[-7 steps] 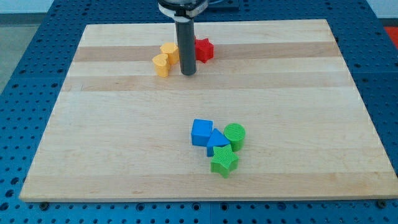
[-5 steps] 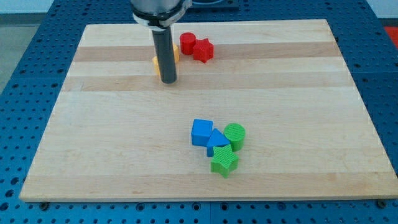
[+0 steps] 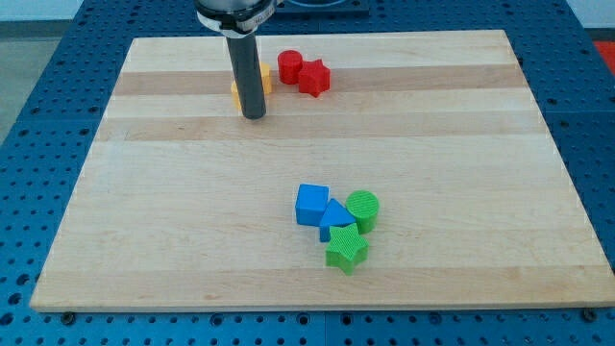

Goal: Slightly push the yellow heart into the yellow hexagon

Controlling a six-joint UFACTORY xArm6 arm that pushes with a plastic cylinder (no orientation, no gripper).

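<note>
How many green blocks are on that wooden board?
2. A green round block sits right of the blue blocks, toward the view's bottom; a green star lies just below it, nearest the view's bottom. I see none hidden, though the rod covers some of the board.

Rod (image 3: pixel 246 67) hides most of yellow blocks (image 3: pixel 265 79); shapes unclear.

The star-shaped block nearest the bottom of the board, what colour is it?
Green. The star block shows clearly in the camera view, touching a blue block.
</note>
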